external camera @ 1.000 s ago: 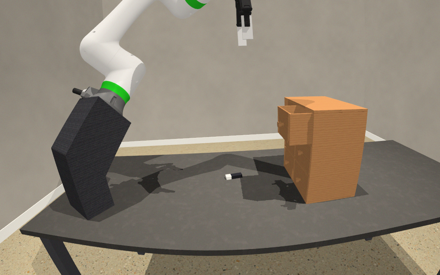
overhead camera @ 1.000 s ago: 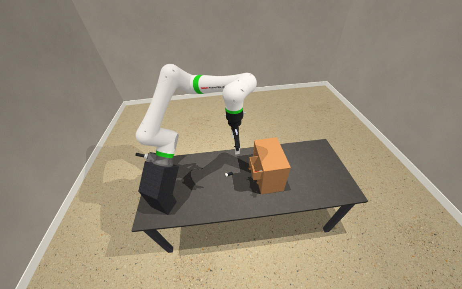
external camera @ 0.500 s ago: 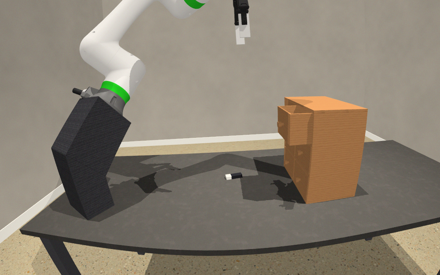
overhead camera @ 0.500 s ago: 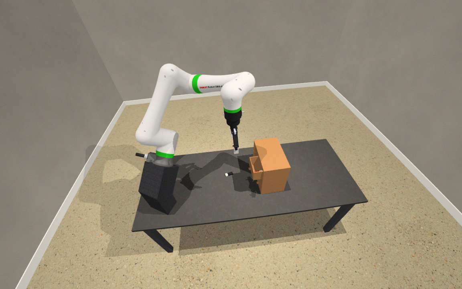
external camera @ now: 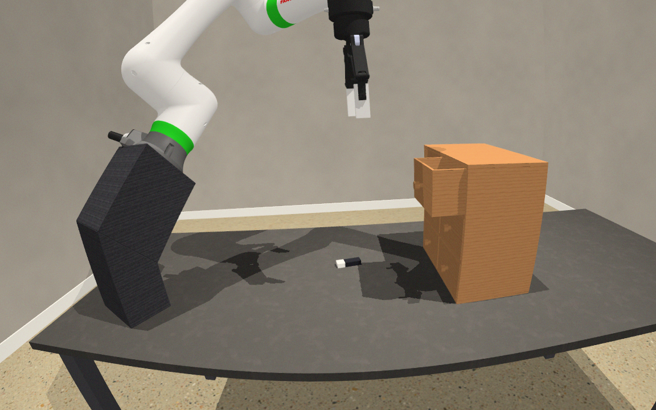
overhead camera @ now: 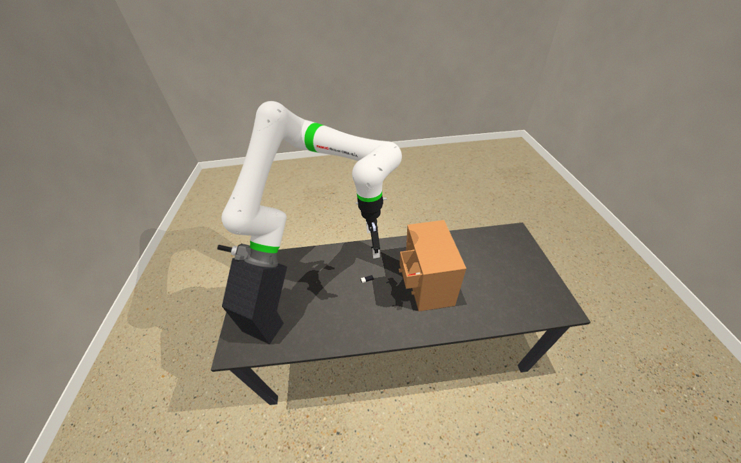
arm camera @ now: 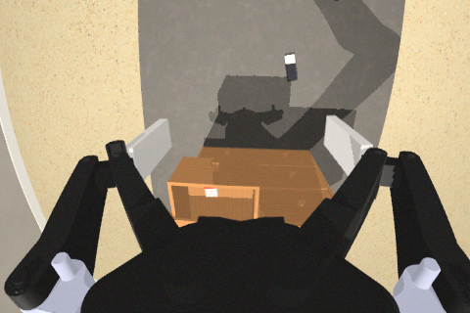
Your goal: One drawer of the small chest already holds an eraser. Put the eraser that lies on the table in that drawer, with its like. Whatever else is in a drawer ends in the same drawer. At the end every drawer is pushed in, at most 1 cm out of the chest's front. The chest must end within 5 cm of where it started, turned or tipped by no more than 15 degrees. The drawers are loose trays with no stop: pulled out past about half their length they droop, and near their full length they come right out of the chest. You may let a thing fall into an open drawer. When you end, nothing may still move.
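Observation:
The loose eraser, white with a black sleeve, lies flat on the table in front of the chest. The orange wooden chest stands upright. One top drawer stands partly out and looks level. A red and white eraser lies inside it. My gripper is open and empty, high above the table, in front of the chest and above its top. Part of the drawer's inside is hidden.
The chest's other drawers look pushed in. The dark table bears the arm's black pedestal at the left. The drawer's knob sticks out toward the eraser side.

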